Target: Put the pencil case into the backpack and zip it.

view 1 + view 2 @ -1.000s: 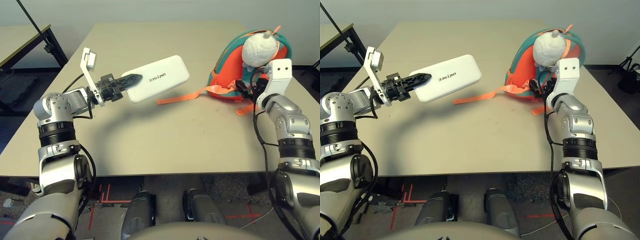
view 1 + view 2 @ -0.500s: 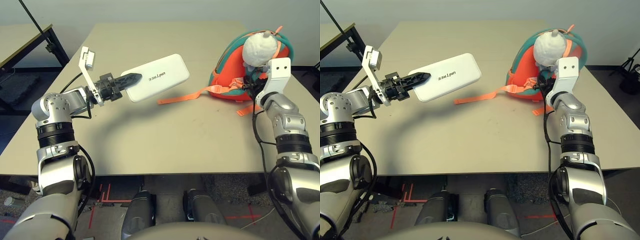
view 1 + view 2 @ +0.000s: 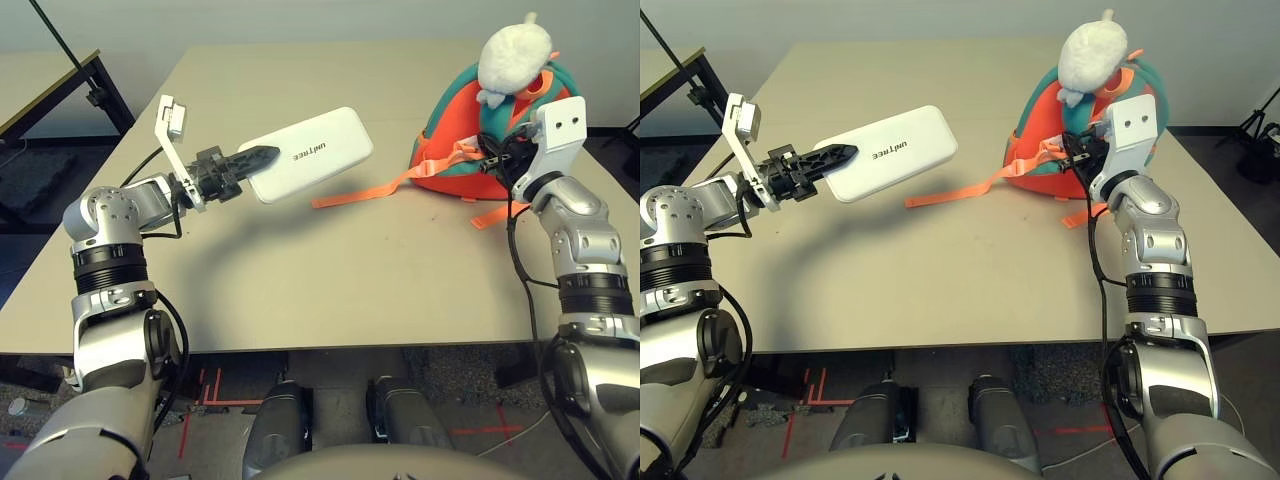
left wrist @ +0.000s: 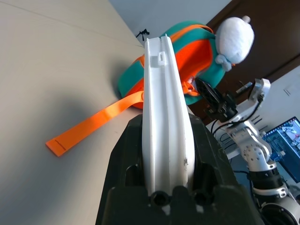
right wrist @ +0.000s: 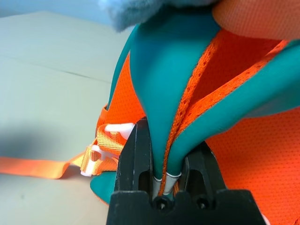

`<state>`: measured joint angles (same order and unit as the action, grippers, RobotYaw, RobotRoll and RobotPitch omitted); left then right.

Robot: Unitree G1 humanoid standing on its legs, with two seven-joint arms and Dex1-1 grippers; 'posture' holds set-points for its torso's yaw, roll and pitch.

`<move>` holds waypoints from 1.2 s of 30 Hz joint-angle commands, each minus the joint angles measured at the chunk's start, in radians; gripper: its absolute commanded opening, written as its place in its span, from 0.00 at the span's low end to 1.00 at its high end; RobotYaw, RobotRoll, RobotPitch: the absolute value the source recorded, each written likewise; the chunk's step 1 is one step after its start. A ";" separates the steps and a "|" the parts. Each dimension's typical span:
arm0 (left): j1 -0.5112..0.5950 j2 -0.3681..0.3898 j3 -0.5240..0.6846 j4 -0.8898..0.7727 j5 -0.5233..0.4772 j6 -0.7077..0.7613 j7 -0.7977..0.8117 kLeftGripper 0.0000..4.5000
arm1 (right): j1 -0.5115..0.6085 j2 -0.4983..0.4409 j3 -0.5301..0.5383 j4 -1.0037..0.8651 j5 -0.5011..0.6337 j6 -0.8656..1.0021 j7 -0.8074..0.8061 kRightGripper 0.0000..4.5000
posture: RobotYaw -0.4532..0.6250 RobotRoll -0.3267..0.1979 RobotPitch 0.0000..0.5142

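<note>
The white pencil case point(image 3: 310, 153) hangs in the air over the left half of the table, its near end pinched by my left gripper point(image 3: 262, 156), which is shut on it. In the left wrist view the case point(image 4: 164, 108) stands edge-on between the black fingers point(image 4: 129, 164). The orange and teal backpack point(image 3: 445, 155) stands upright at the far right, with its white plush toy point(image 3: 515, 52) on top. My right gripper point(image 3: 490, 155) is shut on the backpack's teal trim and orange webbing point(image 5: 164, 93) at the side facing me.
A loose orange strap point(image 3: 360, 190) trails from the backpack across the beige table point(image 3: 300, 280) towards the middle. A second table with a black frame point(image 3: 60, 80) stands at the far left. The table's front half is bare.
My right gripper has closed on the backpack's trim and pulled it upright, so the plush toy now sits higher. The left arm and the pencil case have barely moved.
</note>
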<state>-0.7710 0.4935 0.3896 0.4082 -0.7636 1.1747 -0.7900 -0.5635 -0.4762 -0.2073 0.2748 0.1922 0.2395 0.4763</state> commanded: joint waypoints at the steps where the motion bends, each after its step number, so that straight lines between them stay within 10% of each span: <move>1: -0.026 0.029 0.000 0.014 -0.005 -0.029 -0.021 0.24 | 0.031 -0.025 -0.005 -0.153 0.058 0.013 0.061 0.10 | 0.28 0.62 0.02; 28: -0.134 0.134 -0.089 0.160 0.053 -0.108 -0.141 0.24 | 0.309 -0.109 -0.007 -0.688 0.387 0.365 0.213 0.10 | 0.23 0.62 0.04; 36: -0.151 0.240 -0.178 0.060 0.059 -0.101 -0.291 0.24 | 0.400 -0.115 0.043 -0.619 0.313 0.304 0.230 0.10 | 0.24 0.62 0.05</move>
<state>-0.8907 0.7049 0.2282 0.5318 -0.7007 1.0797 -1.0218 -0.1718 -0.5808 -0.1957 -0.3546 0.5209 0.5719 0.6762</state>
